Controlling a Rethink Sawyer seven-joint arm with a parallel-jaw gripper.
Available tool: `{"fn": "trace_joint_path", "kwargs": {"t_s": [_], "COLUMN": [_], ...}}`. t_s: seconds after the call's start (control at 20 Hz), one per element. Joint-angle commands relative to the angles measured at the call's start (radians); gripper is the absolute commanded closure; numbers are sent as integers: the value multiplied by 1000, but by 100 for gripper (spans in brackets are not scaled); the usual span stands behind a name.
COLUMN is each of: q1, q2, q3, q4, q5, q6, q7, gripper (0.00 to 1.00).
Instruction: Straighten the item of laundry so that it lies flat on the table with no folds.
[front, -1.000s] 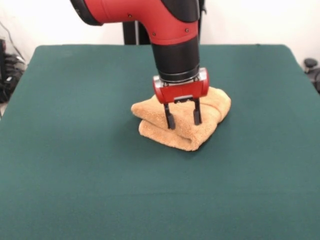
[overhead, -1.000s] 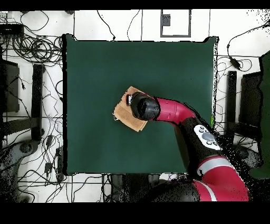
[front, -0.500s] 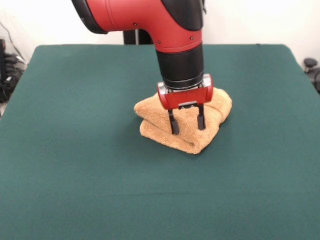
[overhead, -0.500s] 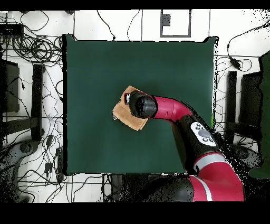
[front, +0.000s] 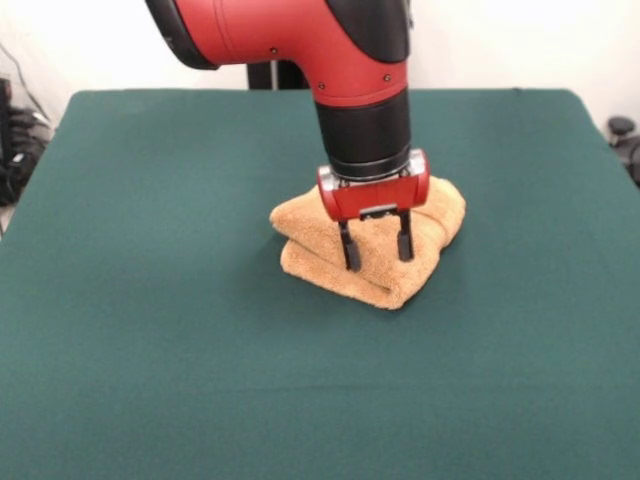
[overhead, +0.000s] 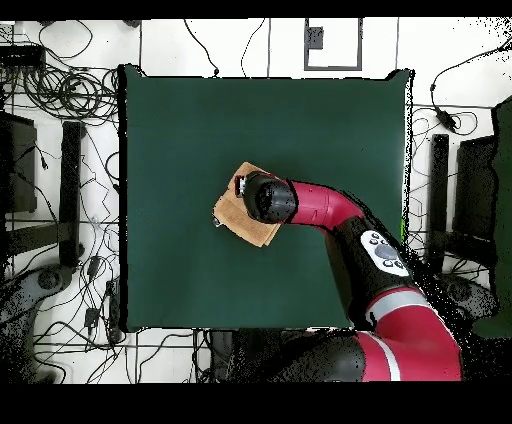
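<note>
Front view shows the big green table (front: 150, 330) with the red arm (front: 330, 60) reaching down over its middle, and the orange towel (front: 310, 262) lies there folded into a thick bundle. A second ago the gripper (front: 377, 248) was a bit higher and more to the left; now it has come down, fingers spread apart and holding nothing, with the tips right at the top layer. I think it is about to pinch a fold, since the towel is not flat yet.

A dark green felt-covered surface (front: 150, 330) carries one thing, a folded orange-tan towel (front: 310, 262), lying bunched near the surface's middle
</note>
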Motion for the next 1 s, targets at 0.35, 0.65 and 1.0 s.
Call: {"fn": "trace_joint_path", "kwargs": {"t_s": [0.35,0.65,1.0], "q1": [53,-6,9], "q2": [-7,47,50], "q3": [5,35,27], "q4": [47,13,7], "q5": [-56,-82,-97], "q6": [-99,-78,-77], "q7": [94,26,55], "gripper": [0,0,0]}}
